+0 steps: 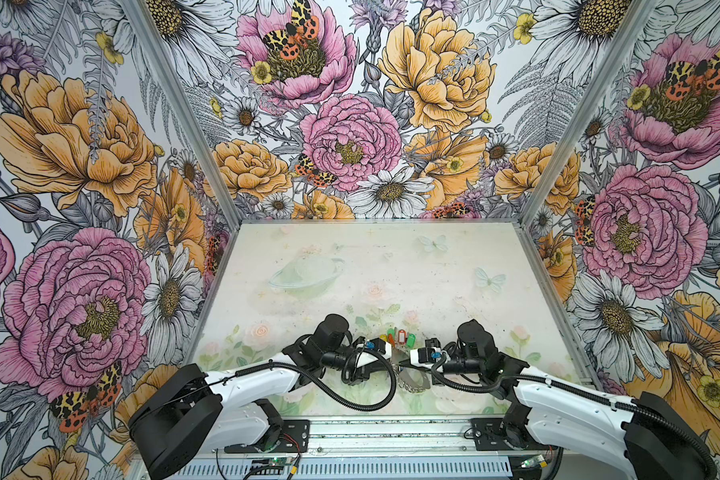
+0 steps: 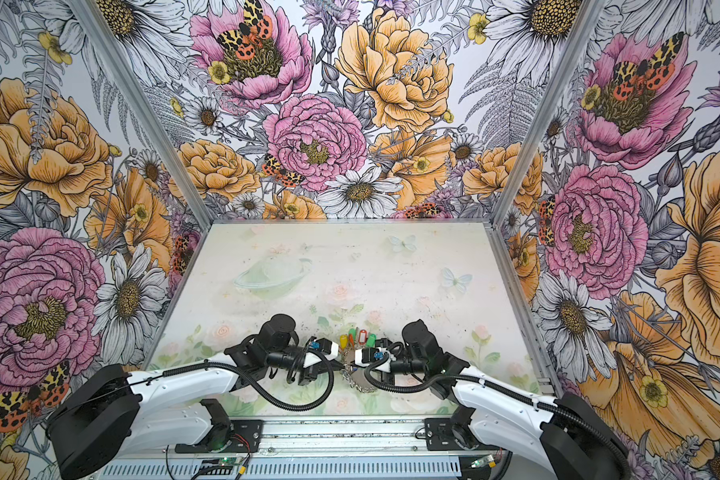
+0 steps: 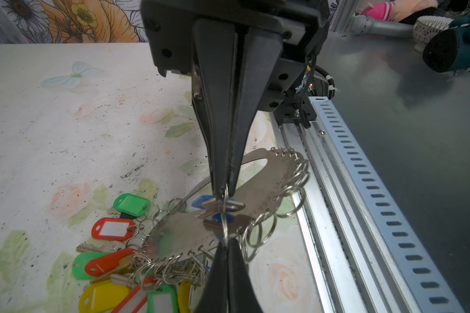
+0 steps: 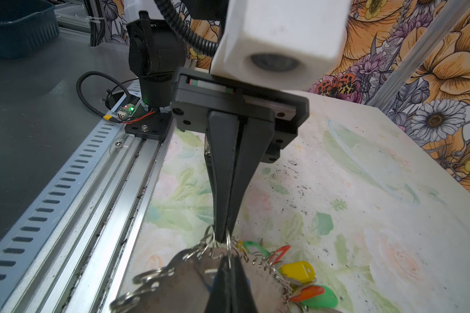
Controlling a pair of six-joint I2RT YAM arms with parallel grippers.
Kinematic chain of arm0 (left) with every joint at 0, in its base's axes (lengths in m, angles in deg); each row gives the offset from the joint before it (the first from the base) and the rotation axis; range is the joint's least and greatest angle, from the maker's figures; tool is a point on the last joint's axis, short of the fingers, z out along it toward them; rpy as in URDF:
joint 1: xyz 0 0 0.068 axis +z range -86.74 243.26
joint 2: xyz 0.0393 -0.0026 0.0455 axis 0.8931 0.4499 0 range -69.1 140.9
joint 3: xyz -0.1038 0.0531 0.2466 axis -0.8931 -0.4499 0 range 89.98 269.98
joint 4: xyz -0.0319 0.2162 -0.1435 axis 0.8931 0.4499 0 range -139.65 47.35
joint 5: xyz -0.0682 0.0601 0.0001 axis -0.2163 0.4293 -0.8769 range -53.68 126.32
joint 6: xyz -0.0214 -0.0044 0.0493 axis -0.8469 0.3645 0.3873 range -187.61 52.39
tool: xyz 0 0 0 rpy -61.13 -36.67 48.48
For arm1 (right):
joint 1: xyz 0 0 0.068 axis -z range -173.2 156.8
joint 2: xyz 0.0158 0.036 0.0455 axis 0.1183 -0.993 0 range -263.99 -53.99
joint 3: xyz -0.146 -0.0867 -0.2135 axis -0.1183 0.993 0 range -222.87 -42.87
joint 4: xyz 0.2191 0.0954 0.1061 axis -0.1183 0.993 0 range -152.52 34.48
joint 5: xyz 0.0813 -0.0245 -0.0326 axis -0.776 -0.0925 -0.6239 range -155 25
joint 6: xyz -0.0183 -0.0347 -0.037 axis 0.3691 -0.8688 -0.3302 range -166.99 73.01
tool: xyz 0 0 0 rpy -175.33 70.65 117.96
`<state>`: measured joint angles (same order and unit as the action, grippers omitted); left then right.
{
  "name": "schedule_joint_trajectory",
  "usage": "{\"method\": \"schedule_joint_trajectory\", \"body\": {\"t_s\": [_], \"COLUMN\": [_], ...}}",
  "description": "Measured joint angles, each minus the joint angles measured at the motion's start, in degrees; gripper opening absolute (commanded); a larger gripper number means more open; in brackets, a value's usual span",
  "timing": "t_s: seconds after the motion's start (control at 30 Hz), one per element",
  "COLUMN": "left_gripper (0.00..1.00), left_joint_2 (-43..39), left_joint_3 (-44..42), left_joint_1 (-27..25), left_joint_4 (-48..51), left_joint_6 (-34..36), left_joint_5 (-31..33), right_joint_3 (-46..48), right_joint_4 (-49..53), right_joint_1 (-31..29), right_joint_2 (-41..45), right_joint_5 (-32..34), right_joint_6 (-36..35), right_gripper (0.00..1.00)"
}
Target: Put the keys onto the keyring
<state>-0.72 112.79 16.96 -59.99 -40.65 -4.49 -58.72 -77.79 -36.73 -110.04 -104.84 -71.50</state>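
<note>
At the near edge of the table, in both top views, the left gripper and right gripper meet tip to tip over the keyring. The keys fan out just beyond it. The jaws are too small there to read.

In the left wrist view, both grippers' fingers are pressed together. Each pinches an opposite end of one split ring, which stands upright over the band with a blue key threaded on it. I judge that wire this thin could slip from such narrow tips, and any pull apart could twist it and shed the key.

In the right wrist view, the keyring lies just beside the rail, so a drag that way could hang it over the edge. Whether the split ring is hooked into the band I cannot tell.
</note>
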Motion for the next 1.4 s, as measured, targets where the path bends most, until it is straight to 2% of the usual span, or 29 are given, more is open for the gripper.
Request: {"method": "schedule_joint_trajectory", "body": {"t_s": [1.13, 1.4], "left_gripper": [0.00, 0.00], "left_joint_2": [0.5, 1.7], "left_joint_3": [0.0, 0.6], "left_joint_1": [0.0, -0.4], "left_joint_4": [0.5, 0.5], "left_joint_6": [-0.2, -0.1], "left_joint_5": [-1.0, -1.1], "right_joint_3": [-0.3, -2.3], "right_joint_4": [-1.2, 2.8], "right_joint_1": [-0.1, 0.9], "right_joint_2": [-3.6, -3.7], "right_joint_5": [-1.0, -2.1], "right_joint_6": [-0.2, -0.2], "right_gripper": [0.00, 0.00]}}
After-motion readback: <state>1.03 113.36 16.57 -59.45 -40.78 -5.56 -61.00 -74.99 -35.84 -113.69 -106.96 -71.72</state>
